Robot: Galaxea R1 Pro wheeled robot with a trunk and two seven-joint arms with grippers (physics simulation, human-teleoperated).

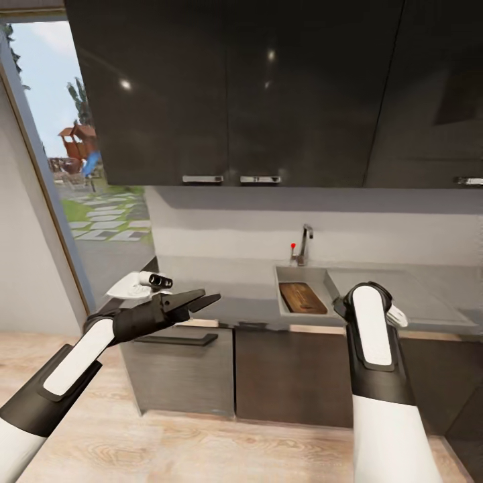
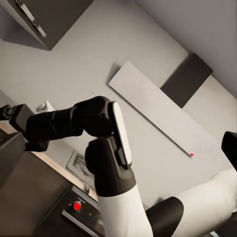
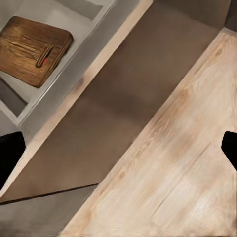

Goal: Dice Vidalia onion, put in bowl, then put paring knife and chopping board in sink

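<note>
The chopping board (image 1: 302, 298) is seen lying flat inside the sink (image 1: 290, 276), under the faucet (image 1: 305, 243) with its red knob. In the right wrist view the paring knife (image 3: 45, 58) is seen resting on the board, its red handle just showing against the wood. Both final placements are judged complete.

The bowl (image 1: 132, 287) is not seen. Its contents cannot be made out; whether diced onion lies in it is not settled from here. No whole onion is seen in the sink or on the worktop, which fits the dicing being done. The task is judged to be at or very near its end, with nothing plainly left but to pull back.

The left gripper (image 1: 204, 301) is held out level in front of the lower cabinets, fingers spread, nothing between them. The right gripper (image 1: 397, 315) is mostly hidden behind its own forearm in the head view; in the right wrist view dark fingertips (image 3: 10, 155) are seen at opposite edges, well apart, with nothing held, aimed down at the wooden floor (image 3: 182, 163) in front of the cabinets.

Count: one board, one knife, one sink, one faucet, two grippers. Three upper cabinet handles are seen.
</note>
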